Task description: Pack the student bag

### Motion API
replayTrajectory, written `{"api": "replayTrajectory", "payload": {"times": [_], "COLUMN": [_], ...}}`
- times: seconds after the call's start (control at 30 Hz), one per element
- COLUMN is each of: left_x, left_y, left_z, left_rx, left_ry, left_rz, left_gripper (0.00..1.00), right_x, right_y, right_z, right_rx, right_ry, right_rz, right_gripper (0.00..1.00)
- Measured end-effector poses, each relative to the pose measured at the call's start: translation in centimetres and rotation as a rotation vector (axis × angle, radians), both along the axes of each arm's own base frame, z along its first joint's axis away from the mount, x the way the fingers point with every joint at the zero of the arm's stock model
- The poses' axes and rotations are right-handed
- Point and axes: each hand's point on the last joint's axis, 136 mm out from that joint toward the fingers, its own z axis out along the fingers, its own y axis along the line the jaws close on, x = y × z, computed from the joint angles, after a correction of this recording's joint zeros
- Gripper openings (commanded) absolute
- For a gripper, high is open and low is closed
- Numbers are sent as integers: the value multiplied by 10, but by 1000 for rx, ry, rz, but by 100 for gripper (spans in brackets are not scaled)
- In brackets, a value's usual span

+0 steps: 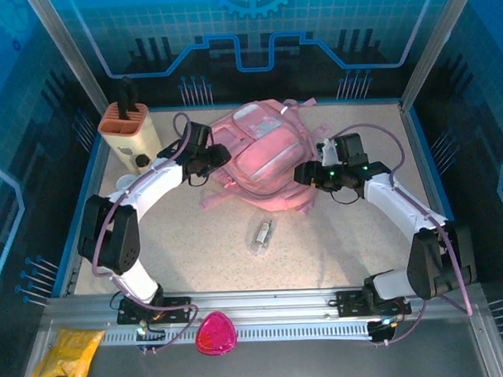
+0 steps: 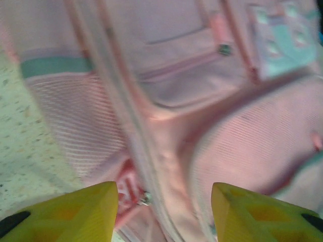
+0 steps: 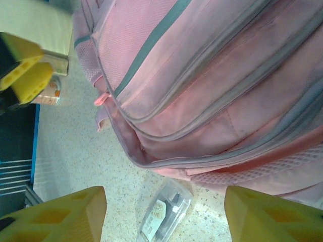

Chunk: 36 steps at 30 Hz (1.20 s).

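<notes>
Jaws left and right parted, empty, yellow wedges, beside soft pink student bag [image 1: 263, 159], ribbed mesh side panel [image 2: 75, 126].

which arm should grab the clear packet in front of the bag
Right, likely: the open right gripper points at the clear packet; the left gripper faces the student bag.

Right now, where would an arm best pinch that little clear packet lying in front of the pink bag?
Probably across the narrow middle of the clear packet, coming straight down from above. It lies flat on the table, long and slim, apart from the student bag, with bare surface along both long sides for the jaws.
</notes>
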Motion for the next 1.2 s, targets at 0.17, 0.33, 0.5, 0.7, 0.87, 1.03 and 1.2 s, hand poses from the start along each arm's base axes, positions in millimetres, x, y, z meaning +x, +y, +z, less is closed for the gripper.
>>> {"api": "replayTrajectory", "payload": {"times": [0.17,0.33,0.5,0.7,0.87,1.03,1.2], "left_x": [15,26,29,29,23,23,23], "left_y": [5,-2,-11,-22,-35,-49,-60], "left_z": [-29,-51,-60,-59,-67,-73,-69], "left_rx": [-78,-126,-167,-183,-170,-179,-199], "left_ry": [57,96,112,103,122,141,140], "left_rz": [66,78,75,64,54,51,67], "left_gripper": [50,43,41,37,30,17,7], "right_x": [-10,-14,-15,-15,-15,-14,-13], "right_y": [7,8,9,11,11,11,10], "right_z": [-6,-7,-7,-7,-8,-8,-10], "right_rx": [10,8,14,20,23,28,16], "right_ry": [27,33,36,40,46,44,48], "right_rz": [27,34,39,44,43,39,32], "right_gripper": [65,65,66,66,66,66,67]}}
